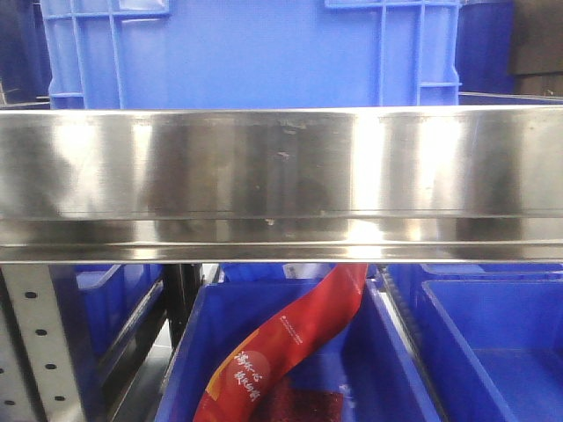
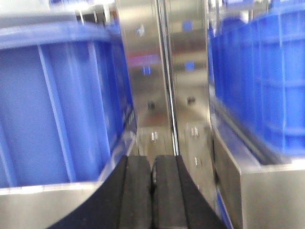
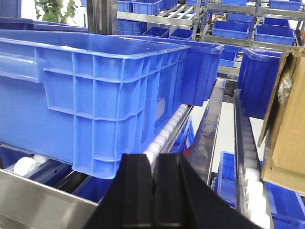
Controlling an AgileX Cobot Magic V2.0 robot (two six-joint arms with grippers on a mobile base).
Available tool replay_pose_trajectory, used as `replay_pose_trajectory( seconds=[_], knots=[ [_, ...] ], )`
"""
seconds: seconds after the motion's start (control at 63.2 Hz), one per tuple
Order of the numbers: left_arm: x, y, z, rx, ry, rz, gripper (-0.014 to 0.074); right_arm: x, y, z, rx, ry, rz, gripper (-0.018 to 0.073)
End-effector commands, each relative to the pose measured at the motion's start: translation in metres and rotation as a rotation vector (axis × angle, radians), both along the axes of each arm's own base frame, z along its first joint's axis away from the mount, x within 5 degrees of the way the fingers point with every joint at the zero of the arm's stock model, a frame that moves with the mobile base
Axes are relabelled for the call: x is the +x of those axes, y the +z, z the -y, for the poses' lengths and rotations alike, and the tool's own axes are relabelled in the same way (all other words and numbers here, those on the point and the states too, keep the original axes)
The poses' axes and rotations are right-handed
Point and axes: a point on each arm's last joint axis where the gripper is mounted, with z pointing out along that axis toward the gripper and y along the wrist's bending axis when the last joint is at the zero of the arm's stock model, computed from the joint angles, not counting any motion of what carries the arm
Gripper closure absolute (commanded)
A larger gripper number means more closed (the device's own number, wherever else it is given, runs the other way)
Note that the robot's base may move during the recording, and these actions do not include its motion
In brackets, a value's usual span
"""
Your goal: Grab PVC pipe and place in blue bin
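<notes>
No PVC pipe shows in any view. A large blue bin [image 1: 255, 53] stands on the steel shelf [image 1: 281, 176] straight ahead in the front view. It also fills the left of the right wrist view [image 3: 86, 90], on white rollers [image 3: 164, 131]. My left gripper [image 2: 152, 164] is shut and empty, pointing at a steel rack upright [image 2: 162, 71] between two blue bins. My right gripper [image 3: 153, 162] is shut and empty, just right of the big bin's near corner.
Below the shelf, a blue bin [image 1: 290, 352] holds a red printed bag [image 1: 281, 352]. Another blue bin [image 1: 493, 343] sits to its right. A cardboard box [image 3: 286, 124] stands at the right of the right wrist view. More blue bins [image 3: 238, 28] fill racks behind.
</notes>
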Motion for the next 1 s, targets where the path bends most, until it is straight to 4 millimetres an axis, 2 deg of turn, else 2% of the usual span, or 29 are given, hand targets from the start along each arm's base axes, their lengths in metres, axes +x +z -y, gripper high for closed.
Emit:
replay_pose_trajectory(
  seconds=[0.0,0.316,0.617,0.981],
  knots=[
    [0.002,-0.006,0.001,-0.005,-0.012,0.079,0.0707,-0.001,0.001,0.001,0.0,-0.014,0.019,0.072],
    [0.006,-0.034,0.001,-0.012,-0.015,0.065,0.0707,-0.001,0.001,0.001,0.0,-0.014,0.019,0.072],
    [0.006,-0.034,-0.002,-0.01,0.056,0.066,0.0707,-0.001,0.001,0.001,0.0,-0.014,0.019,0.072],
    [0.006,-0.034,0.002,-0.012,-0.017,0.066,0.0707,-0.001,0.001,0.001,0.0,-0.014,0.019,0.072]
  ],
)
